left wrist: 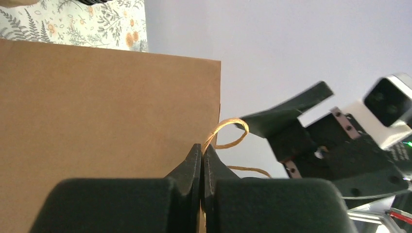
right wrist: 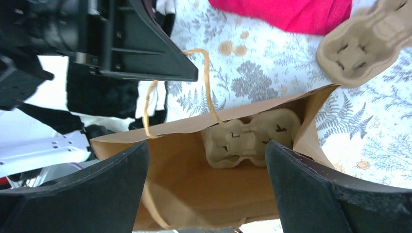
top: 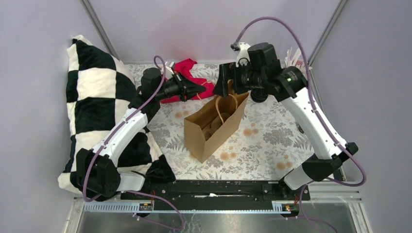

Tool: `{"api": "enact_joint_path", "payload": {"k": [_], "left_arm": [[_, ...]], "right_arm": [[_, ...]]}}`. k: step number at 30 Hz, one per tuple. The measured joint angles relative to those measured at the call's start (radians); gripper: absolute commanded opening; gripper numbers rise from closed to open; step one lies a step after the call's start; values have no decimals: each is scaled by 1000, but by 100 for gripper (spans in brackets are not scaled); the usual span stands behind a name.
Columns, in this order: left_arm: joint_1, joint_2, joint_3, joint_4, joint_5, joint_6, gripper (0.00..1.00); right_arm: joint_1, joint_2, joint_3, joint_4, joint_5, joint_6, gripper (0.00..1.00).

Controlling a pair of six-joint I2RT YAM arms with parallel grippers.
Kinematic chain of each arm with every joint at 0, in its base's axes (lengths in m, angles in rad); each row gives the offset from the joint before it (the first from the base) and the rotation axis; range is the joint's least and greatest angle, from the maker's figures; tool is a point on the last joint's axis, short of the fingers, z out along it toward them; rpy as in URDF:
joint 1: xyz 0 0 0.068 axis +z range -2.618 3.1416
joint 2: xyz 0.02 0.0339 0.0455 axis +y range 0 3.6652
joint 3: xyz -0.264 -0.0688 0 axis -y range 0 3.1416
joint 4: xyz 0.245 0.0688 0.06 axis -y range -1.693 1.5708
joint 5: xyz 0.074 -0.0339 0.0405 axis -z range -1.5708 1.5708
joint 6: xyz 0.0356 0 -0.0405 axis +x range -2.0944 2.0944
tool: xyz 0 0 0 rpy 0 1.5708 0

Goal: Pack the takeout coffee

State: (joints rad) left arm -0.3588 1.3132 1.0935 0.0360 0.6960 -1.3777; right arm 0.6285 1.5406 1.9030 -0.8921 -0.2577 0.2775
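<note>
Loading step: left gripper [left wrist: 201, 154] pinches the bag handle [left wrist: 229, 127], right gripper [right wrist: 206, 151] gapes wide above the carrier [right wrist: 248, 138] inside the bag [right wrist: 184, 194]; next probably fetching the coffee

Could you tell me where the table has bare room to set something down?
The floral tablecloth is bare between the paper bag and the right arm, and in a narrower strip at the near edge. The back is crowded: red cloth, the left gripper and right gripper at the bag's mouth.
</note>
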Motion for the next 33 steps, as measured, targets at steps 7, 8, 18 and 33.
{"api": "enact_joint_path", "payload": {"k": [7, 8, 18, 33], "left_arm": [[1, 34, 123, -92, 29, 138, 0], [1, 35, 145, -98, 43, 159, 0], [-49, 50, 234, -45, 175, 252, 0], [-287, 69, 149, -10, 288, 270, 0]], "right_arm": [[0, -6, 164, -113, 41, 23, 100], [0, -10, 171, -128, 51, 26, 100], [0, -196, -104, -182, 340, -23, 99], [0, -646, -710, 36, 292, 76, 98]]}}
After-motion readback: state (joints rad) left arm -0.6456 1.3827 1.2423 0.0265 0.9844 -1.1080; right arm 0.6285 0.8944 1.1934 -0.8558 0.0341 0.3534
